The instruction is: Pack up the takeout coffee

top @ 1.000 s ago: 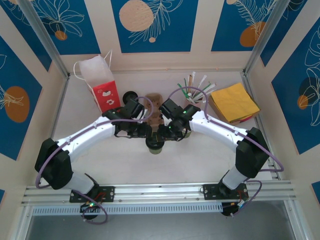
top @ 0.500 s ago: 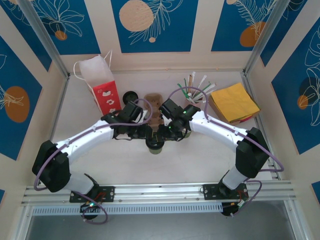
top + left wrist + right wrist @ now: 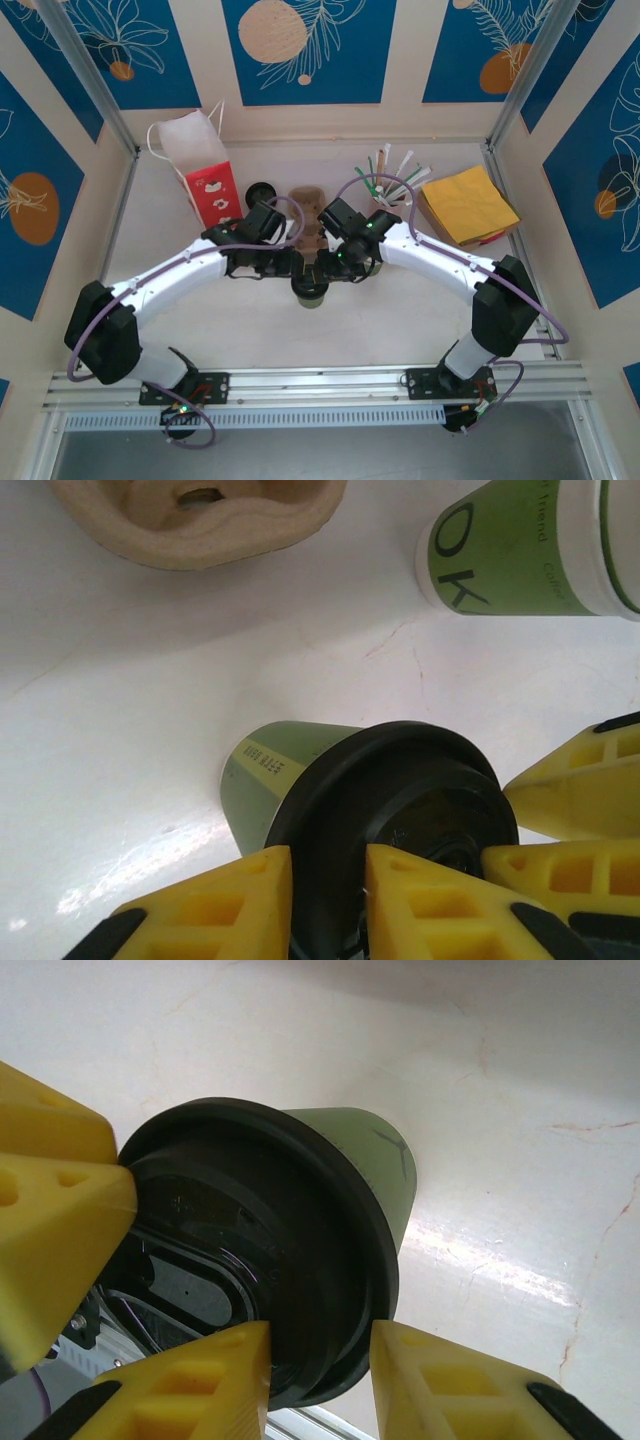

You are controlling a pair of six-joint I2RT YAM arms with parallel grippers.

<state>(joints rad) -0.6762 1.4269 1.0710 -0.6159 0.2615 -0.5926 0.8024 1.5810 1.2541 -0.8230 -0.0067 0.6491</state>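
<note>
On white table [image 3: 400, 320], left hand [image 3: 328, 868] and right hand [image 3: 320, 1340] pinch takeout coffee [image 3: 268, 778] by lid [image 3: 250, 1220]

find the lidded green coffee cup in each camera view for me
top external: takeout coffee, table centre, where left gripper and right gripper meet.
left wrist: takeout coffee low centre, lid toward the camera.
right wrist: takeout coffee centre-left, lid toward the camera.
shared landmark: yellow fingers at its lid rim.

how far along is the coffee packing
Done: lid sits on the takeout coffee. In hand: left gripper and right gripper both pinch its rim on the table. Left: it is not yet in the cardboard carrier or the paper bag.
</note>
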